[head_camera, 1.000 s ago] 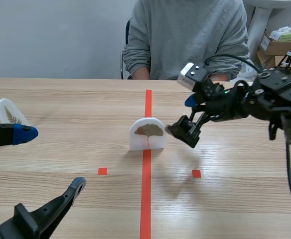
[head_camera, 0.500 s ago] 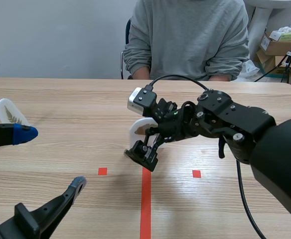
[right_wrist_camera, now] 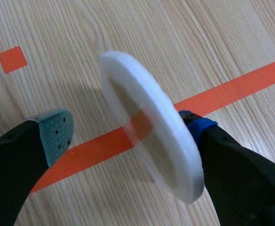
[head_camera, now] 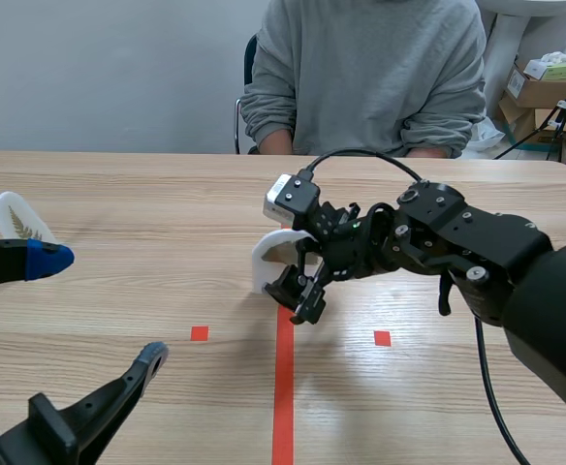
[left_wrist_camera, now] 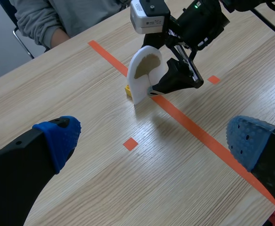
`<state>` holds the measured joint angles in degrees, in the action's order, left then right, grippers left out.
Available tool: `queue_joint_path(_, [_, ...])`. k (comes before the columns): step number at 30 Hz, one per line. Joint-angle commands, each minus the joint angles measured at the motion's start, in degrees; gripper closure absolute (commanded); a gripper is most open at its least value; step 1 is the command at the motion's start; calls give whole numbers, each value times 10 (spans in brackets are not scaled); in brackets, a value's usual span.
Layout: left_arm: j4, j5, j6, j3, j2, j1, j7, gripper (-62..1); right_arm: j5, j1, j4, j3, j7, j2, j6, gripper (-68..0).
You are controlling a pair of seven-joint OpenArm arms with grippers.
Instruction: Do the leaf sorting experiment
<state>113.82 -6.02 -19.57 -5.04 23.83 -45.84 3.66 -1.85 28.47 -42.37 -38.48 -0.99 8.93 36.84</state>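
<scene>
The black right gripper, spread astride the upright white arched foam leaf card, should centre before closing squarely, gently.

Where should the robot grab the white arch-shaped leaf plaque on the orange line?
Probably pinch the white arch-shaped leaf plaque across its flat faces, coming down over its rounded top. It stands upright and thin, both faces free. The open right gripper straddles it.

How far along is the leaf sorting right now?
Possibly done: one white leaf card lies near the left gripper, which is open and empty. In hand: the right gripper straddles the brown-leaf card on the centre tape line, fingers apart, not yet gripping. Remaining: grip and move it.
</scene>
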Motion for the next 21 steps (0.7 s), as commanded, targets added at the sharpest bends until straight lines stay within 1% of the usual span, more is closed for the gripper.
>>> queue_joint_path(1, [2,-3,1,-2,-1,2,8,-623,-9,7,-12,5,-5,10,0,-398])
queue_joint_path(5, [2,-3,1,-2,-1,2,8,-623,-17,7,-12,6,-7,17,0,-305])
queue_joint_path(11, [2,-3,1,-2,-1,2,8,-623,-18,7,-12,6,-10,20,0,-194])
queue_joint_path(17, [2,-3,1,-2,-1,2,8,-623,-18,7,-12,6,-12,20,0,-120])
queue_joint_path(20, [2,-3,1,-2,-1,2,8,-623,-18,7,-12,6,-11,20,0,-69])
queue_joint_path(21, [2,-3,1,-2,-1,2,8,-623,-18,7,-12,6,-11,20,0,-63])
